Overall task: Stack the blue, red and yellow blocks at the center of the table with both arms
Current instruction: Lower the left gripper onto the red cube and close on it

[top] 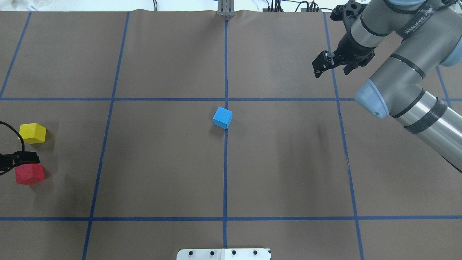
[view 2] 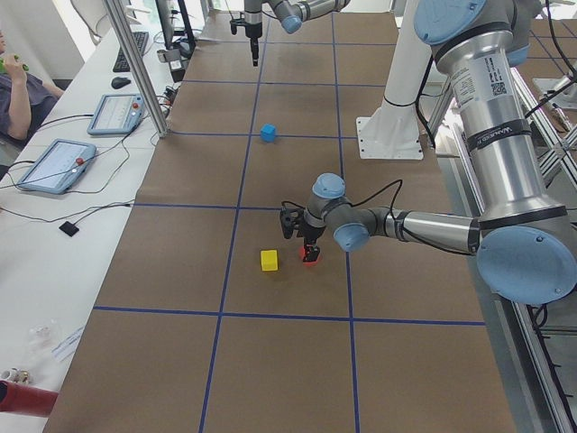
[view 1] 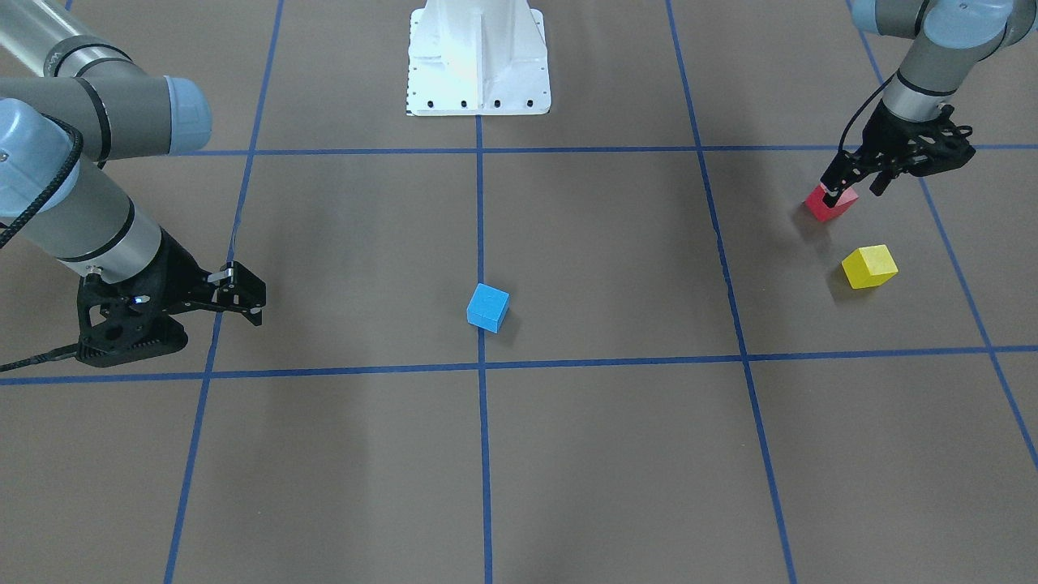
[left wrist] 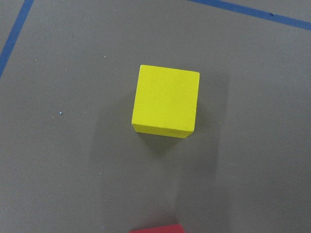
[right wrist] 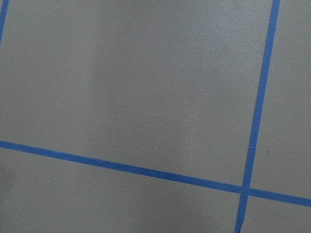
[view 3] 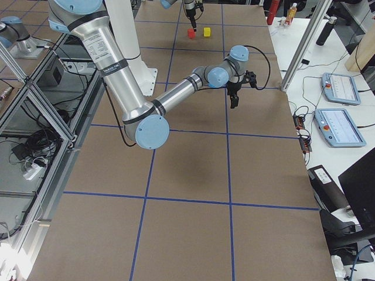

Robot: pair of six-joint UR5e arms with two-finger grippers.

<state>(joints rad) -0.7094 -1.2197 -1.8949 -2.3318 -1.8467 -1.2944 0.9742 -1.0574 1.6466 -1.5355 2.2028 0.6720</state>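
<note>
Red cube-shaped block (view 1: 830, 206) sat right beneath the left gripper (view 1: 853, 191) — fingers spread — well apart from the blue cube-shaped block (view 1: 487, 307) at centre; the right gripper (view 1: 247, 296), likewise spread, hung far off.

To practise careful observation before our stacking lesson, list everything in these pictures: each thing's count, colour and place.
blue block: one, blue, table centre, on the middle tape line.
red block: one, red, far on the robot's left.
yellow block: one, yellow, beside the red block, farther from the robot.
table: one, brown, blue tape grid.
tablets: two, grey, on the operators' desk.
robot base: one, white, table's edge.
left gripper: one, black, open, over the red block.
right gripper: one, black, open, empty, on the robot's right.
</note>
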